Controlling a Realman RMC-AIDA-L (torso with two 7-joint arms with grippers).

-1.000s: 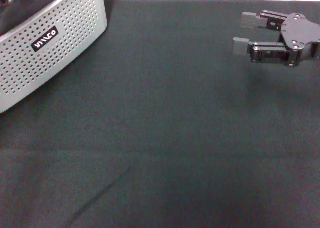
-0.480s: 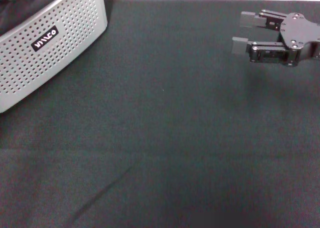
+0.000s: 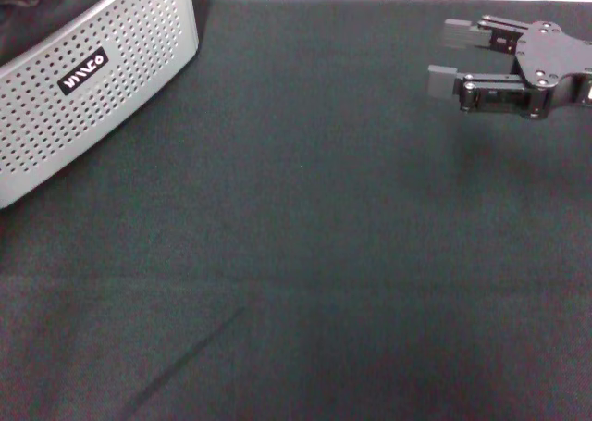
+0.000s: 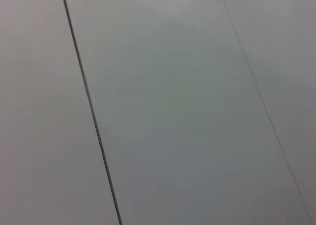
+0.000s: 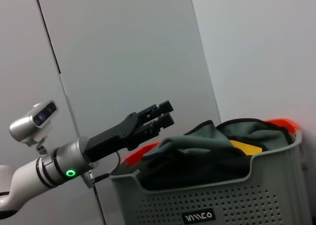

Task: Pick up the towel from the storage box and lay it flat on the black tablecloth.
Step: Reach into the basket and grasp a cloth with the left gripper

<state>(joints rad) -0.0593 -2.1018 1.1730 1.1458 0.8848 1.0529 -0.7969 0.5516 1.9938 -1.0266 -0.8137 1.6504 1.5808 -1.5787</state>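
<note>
1. Progress check: basically nothing is done yet. The towel is bunched up inside the storage box, mostly grey side out, with bits of orange and yellow poking up at the rim. Nothing has been laid out on the black tablecloth.

2. The left gripper shows up in the right wrist view, hanging just above the towel heap over the box. It isn't touching the cloth as far as I can tell, and it's carrying nothing. Its fingers look close together from this angle, but they're partly open.

3. The right gripper hovers over the far right part of the tablecloth, fingers spread apart, holding nothing, pointing toward the box. It looks idle.

4. Still left, I'd guess: drop into the box, grab the towel, lift it clear of the rim, carry it over, spread it flat.

5. Room to move: the box sits well off to the side the right gripper's fingers point at, at the tablecloth's far corner. Between them it's all bare cloth with one faint crease nearer the robot, so plenty of landing space. The cloth's far edge runs just beyond the right gripper. The box rim is the main thing to snag on.
</note>
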